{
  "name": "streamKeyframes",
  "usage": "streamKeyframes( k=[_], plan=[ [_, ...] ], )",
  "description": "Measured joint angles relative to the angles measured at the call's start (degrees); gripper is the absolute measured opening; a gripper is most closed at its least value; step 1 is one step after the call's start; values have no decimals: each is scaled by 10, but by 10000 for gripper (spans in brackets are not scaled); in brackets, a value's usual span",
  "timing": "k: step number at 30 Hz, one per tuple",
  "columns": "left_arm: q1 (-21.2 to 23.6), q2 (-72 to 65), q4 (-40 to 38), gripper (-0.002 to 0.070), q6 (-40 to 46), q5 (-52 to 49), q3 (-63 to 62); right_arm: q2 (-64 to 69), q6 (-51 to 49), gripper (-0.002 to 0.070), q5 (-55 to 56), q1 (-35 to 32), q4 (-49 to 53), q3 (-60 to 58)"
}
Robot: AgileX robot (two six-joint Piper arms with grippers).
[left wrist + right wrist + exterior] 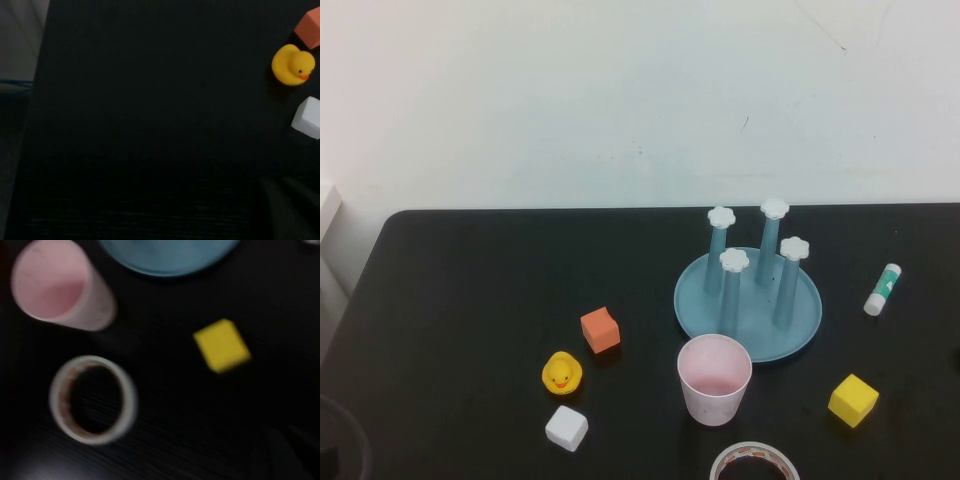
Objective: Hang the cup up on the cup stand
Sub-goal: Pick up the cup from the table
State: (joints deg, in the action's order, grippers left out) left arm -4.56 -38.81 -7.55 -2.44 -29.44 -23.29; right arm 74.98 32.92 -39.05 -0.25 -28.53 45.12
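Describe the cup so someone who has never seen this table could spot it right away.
Find the light blue cup stand with four white-capped pegs, right of the table's middle. Just in front of its near rim, toward the robot, stands the cup, upright with its mouth open. It is pale pink and tapered, taller than the cubes, unlike the flat tape roll beside it.

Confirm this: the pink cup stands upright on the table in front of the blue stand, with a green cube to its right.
Wrong colour only. The high view shows the cube right of the cup is yellow; the cup does stand upright before the cup stand.
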Motion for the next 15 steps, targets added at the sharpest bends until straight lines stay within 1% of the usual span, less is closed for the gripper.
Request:
streamKeyframes(
  k=[2, 7, 9, 10, 12, 15],
  plan=[
    [0, -1, 1, -1, 5, 0, 0, 57, 49, 83, 7, 16, -63, 19],
    [0, -1, 2, -1, 7, 2, 0, 182, 145, 286, 16, 98, -207, 73],
    [0, -1, -4, -1, 8, 2, 0, 217, 174, 352, 29, 133, -249, 94],
    [0, -1, -8, -1, 8, 3, 0, 234, 182, 375, 42, 151, -263, 105],
    [0, -1, -19, -1, 13, 3, 0, 261, 190, 398, 73, 182, -275, 127],
    [0, -1, -28, -1, 17, 5, 0, 302, 196, 412, 126, 213, -282, 154]
  ],
)
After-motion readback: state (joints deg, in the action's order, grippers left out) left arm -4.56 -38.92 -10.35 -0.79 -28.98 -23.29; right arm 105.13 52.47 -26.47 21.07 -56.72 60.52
